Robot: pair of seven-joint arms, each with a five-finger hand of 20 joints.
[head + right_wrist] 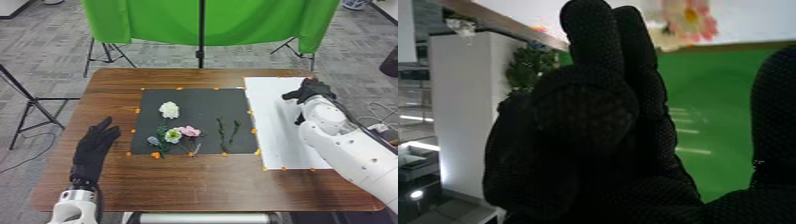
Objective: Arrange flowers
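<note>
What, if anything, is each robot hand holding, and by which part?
The left hand is empty; the right hand over the white sheet holds a pink-and-white flower. The other flowers lie on the black sheet.

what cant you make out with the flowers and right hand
- Right wrist view: by which part the right hand holds the flower; its glove blocks it.
- Right wrist view: the rest of the pink-and-white flower, cut off by the edge.
- Head view: the species of the bluish flower; too small.

Black-gloved left hand [91,150]: fingers extended. Ruffled white flower [169,109] on flat black mat [209,102], right of fingers.
</note>
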